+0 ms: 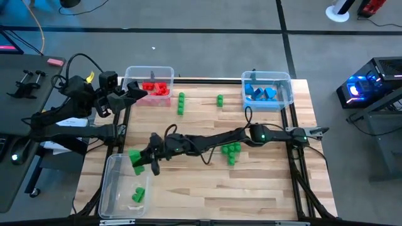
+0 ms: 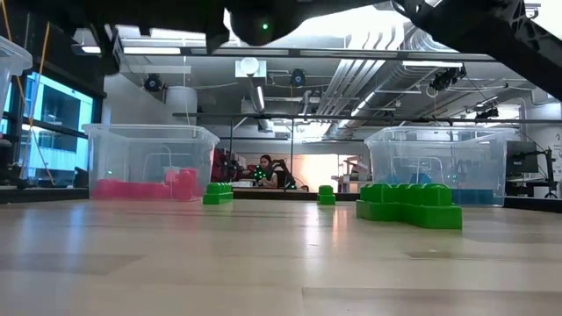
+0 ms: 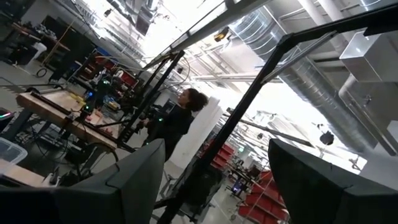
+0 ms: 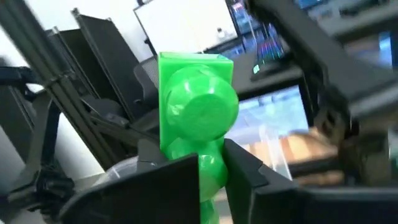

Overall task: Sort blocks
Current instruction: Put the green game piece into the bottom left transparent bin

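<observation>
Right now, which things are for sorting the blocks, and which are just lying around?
For the job: green block held in the right gripper, green cluster, red blocks, blue blocks, three clear bins.
Lying about: pink thing, black clamps.

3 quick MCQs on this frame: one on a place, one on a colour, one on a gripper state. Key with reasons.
1. Where is the right gripper?
A. over the blue-block bin
B. by the upper corner of the near-left bin
C. off the table at the right edge

2. What colour are the blocks in the far-left bin?
A. red
B. green
C. blue

3. What state is the right gripper in?
A. open and empty
B. shut on a green block
C. shut on a red block

Key:
1 B: the high view shows the arm stretched across to the near-left bin.
2 A: the red blocks lie inside it; the blue blocks are in the far-right bin.
3 B: the right wrist view shows the green block clamped between the fingers.
</observation>
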### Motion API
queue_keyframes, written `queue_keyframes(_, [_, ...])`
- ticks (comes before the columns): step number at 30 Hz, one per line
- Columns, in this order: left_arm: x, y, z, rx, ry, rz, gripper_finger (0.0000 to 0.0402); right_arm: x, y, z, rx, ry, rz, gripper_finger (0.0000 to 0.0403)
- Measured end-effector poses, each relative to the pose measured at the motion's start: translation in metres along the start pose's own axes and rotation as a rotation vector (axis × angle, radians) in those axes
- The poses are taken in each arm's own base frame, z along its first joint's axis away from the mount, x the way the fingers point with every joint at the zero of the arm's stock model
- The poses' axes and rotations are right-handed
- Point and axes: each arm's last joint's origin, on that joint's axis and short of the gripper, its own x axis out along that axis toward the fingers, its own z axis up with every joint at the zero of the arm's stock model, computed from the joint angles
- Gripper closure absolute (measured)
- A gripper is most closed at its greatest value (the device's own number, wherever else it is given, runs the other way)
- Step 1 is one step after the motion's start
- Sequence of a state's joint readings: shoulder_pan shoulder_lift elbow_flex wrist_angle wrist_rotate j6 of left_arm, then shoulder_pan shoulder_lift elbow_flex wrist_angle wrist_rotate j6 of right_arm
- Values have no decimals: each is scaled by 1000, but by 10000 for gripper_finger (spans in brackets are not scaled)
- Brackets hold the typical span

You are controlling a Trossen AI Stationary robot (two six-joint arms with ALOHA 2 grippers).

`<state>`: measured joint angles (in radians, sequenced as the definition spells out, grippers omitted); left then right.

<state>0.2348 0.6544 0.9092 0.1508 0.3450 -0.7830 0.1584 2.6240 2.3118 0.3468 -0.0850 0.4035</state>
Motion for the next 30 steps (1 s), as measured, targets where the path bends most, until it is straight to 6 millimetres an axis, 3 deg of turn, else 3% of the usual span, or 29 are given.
queue_keyframes(3, [0, 0, 0, -1, 2, 1, 129, 0, -3, -3, 84, 27, -13, 352])
queue_keyframes(8, [0, 0, 0, 16, 6, 0, 129, -2, -3, 6, 89, 11, -10, 249])
queue_keyframes(14, [0, 0, 0, 25, 8, -2, 129, -9, 2, 41, 3, 58, 72, 161])
queue_keyframes(20, [0, 0, -1, 34, 14, -7, 129, -39, -8, 90, -139, 259, -30, 153])
queue_keyframes(23, [0, 0, -1, 32, 18, -4, 129, -58, -12, 105, -173, 402, -98, 156])
queue_keyframes(27, [0, 2, -3, 53, 36, 12, 129, -83, -18, 103, -161, 654, -168, 158])
queue_keyframes(30, [0, 4, -4, 62, 52, 26, 129, -101, -19, 87, -144, 895, -206, 158])
